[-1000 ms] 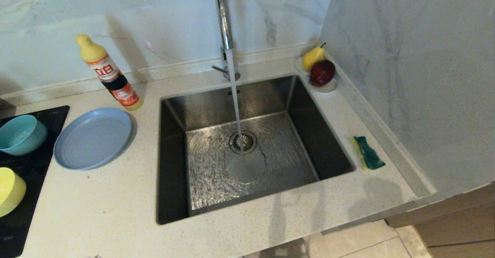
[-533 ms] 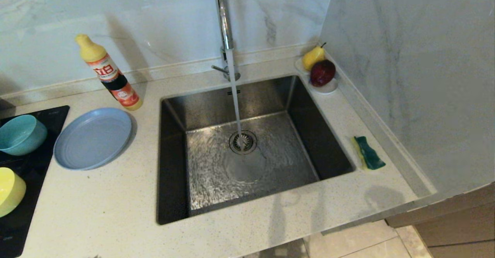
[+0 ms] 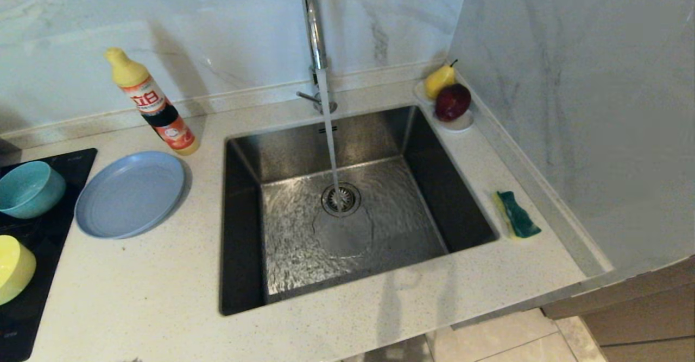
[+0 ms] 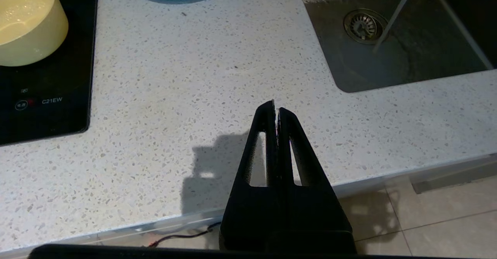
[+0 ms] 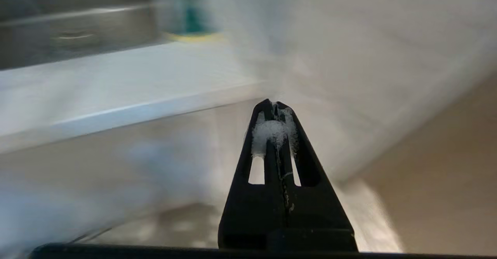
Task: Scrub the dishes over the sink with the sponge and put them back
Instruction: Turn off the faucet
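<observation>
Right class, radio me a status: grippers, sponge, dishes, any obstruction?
Left gripper shut, empty, over counter edge. Right gripper shut, foam on tips. Sponge right of sink; plate and bowls left. Tap running, nothing blocking.

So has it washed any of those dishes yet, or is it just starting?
It looks finished or nearly so. The plate, teal bowl and yellow bowl sit beside the sink, the sponge lies on the counter, and suds cling to the right gripper. Nothing is held: both it and the left gripper are shut. The tap is running.
</observation>
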